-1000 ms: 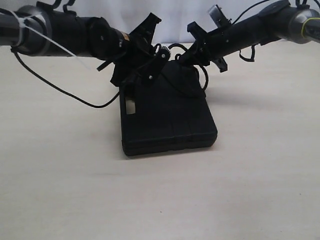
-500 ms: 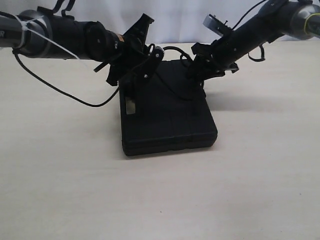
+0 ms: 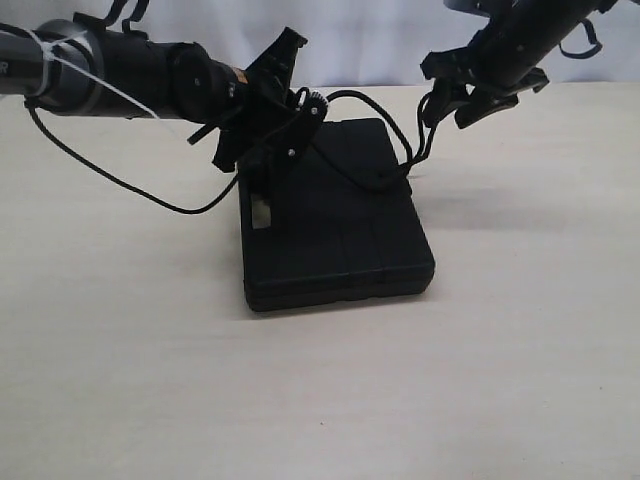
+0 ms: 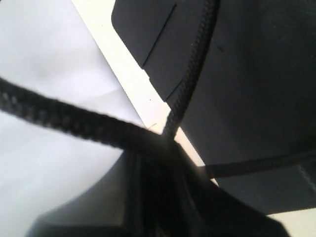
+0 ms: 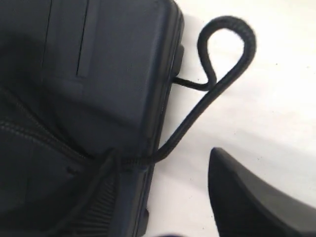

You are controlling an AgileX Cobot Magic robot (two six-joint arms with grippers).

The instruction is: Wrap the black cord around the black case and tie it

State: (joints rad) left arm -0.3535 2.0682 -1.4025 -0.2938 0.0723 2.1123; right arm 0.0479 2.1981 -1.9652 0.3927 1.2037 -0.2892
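Note:
The black case (image 3: 340, 235) lies flat in the middle of the table. The black cord (image 3: 372, 180) crosses its top and stands up in a loop (image 3: 424, 140) off its far right corner. My left gripper (image 3: 296, 135) hangs over the case's far left part, shut on the cord (image 4: 59, 116), which runs slack into its jaws (image 4: 155, 148) above the case (image 4: 256, 74). My right gripper (image 3: 458, 92) is raised beyond the far right corner, open and holding nothing. In the right wrist view both fingers show beside the cord (image 5: 197, 118) and case (image 5: 98, 74).
The left arm's thin black cable (image 3: 120, 180) droops onto the beige table (image 3: 520, 350) left of the case. A white backdrop (image 3: 360, 40) closes off the far edge.
My right gripper has lifted up and to the right, away from the case's far edge, leaving the cord loop standing. The left gripper shifted slightly left with the cord.

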